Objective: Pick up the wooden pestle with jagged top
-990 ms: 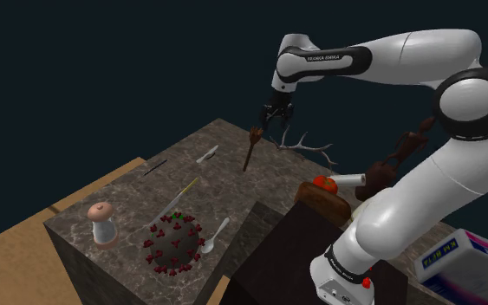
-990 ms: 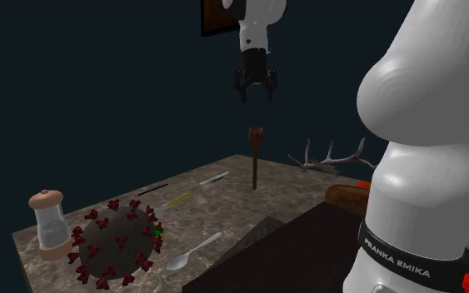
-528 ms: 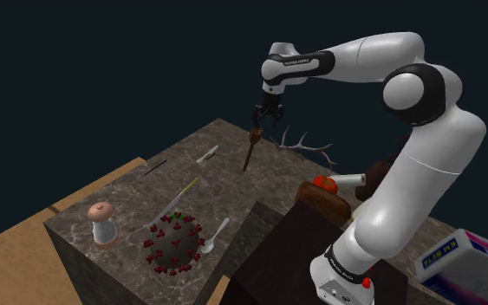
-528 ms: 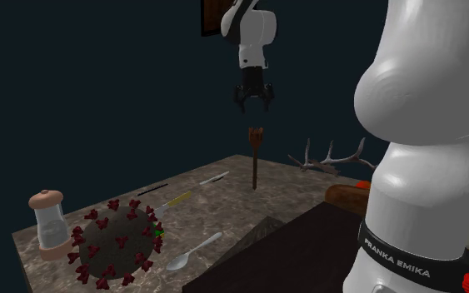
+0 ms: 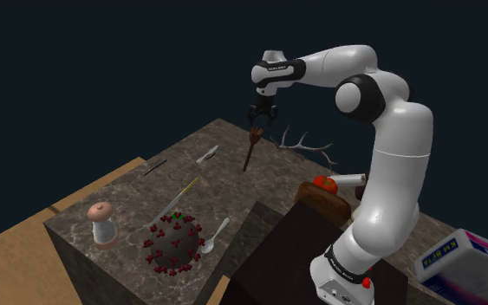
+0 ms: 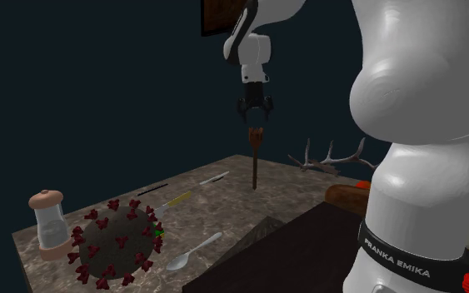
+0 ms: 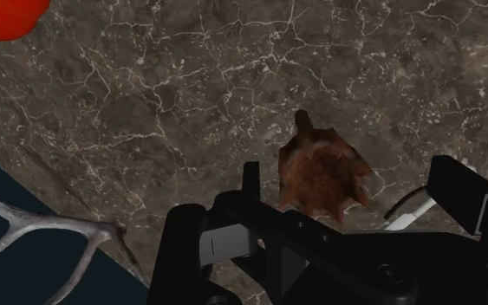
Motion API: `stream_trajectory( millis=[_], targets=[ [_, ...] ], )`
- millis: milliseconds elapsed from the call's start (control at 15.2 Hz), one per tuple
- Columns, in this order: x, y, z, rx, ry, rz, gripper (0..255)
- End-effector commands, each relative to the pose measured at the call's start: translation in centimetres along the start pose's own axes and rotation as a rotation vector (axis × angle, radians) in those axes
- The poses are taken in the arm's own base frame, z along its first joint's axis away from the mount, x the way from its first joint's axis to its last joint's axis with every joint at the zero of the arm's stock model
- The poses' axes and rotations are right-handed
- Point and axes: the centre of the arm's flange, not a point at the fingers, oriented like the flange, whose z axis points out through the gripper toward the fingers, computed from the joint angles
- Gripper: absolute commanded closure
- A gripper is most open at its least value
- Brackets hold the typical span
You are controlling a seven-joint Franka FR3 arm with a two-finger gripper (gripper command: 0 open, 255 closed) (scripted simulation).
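Shoulder view: the black gripper (image 5: 260, 119) hangs just above the pestle (image 5: 250, 149), its fingers spread apart and touching nothing. The brown pestle stands on end on a dark veined counter (image 5: 129, 195), jagged top upward, near a pale antler (image 5: 307, 146). Wrist view: the jagged top lies below and between the spread fingers, apart from the antler.

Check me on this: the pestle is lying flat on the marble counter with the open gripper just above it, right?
No. The pestle stands upright on the marble counter, as the second exterior view shows; the open gripper is just above it.
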Motion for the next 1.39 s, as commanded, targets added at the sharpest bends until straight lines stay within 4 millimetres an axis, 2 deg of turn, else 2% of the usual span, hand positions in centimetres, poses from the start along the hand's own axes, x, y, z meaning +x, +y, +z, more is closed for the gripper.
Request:
stream_trajectory(
  millis=[0, 462, 594, 660, 1254, 1320],
  targets=[
    [2.2, 0.5, 1.1, -0.002, -0.001, 0.028, 0],
    [2.5, 0.2, 4.8, -0.002, -0.001, 0.028, 0],
    [2.6, 0.2, 5.1, -0.002, -0.001, 0.028, 0],
    [2.5, 0.2, 5.1, -0.002, -0.001, 0.028, 255],
    [2.6, 0.2, 5.1, -0.002, -0.001, 0.028, 255],
    [2.5, 0.2, 4.6, -0.002, -0.001, 0.028, 255]
  ],
)
